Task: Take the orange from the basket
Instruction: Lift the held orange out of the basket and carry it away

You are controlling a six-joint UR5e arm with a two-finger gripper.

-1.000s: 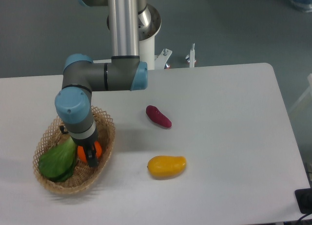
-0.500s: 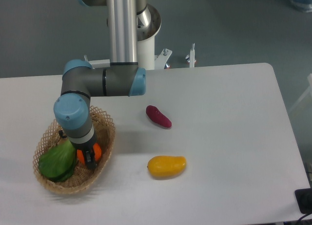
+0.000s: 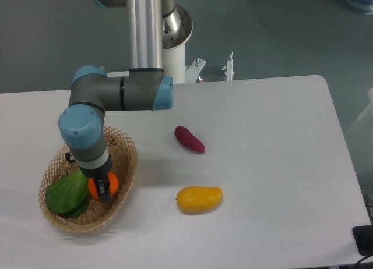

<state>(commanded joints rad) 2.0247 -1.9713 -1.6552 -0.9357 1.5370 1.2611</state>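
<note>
The orange sits inside the tan wicker basket at the left front of the table, next to a green leafy vegetable. My gripper points straight down into the basket and its dark fingers sit around the orange, covering much of it. The arm's wrist hides the upper side of the orange and the back of the basket. I cannot tell for certain whether the fingers press on the fruit.
A purple sweet potato lies in the middle of the white table. A yellow-orange mango lies in front of it. The arm's base column stands at the table's back edge.
The arm's wrist and gripper have shifted slightly left and toward the front over the basket. The orange stays between the fingers, at about the same spot in the basket.
</note>
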